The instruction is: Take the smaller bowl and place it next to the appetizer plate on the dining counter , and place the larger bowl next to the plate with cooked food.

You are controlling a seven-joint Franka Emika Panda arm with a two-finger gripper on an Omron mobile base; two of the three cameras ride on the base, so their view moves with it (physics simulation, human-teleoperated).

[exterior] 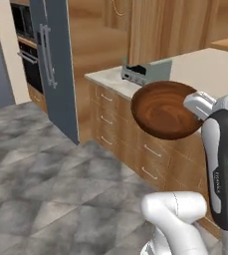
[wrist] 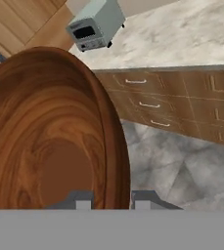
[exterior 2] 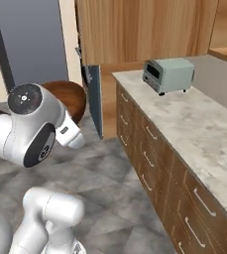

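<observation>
The end effector (wrist: 112, 199) grips the rim of the larger bowl (exterior: 164, 109) above the grey tiled floor (exterior: 46, 189), beside a marbled table (exterior 2: 194, 124) bearing a toaster oven (exterior 2: 167, 74).

The toaster oven (exterior 2: 168, 74) stood on the counter (exterior 2: 204, 134), above the drawers (exterior 2: 154, 158); the bowl (exterior: 166, 109) hung before them, over the floor (exterior: 46, 189).

Nothing here can be read. There is a faint line of lettering running down the dark panel of the robot arm (exterior: 220, 169), but it is too small and blurred to make out. The toaster oven (exterior 2: 168, 74) carries no legible label.
</observation>
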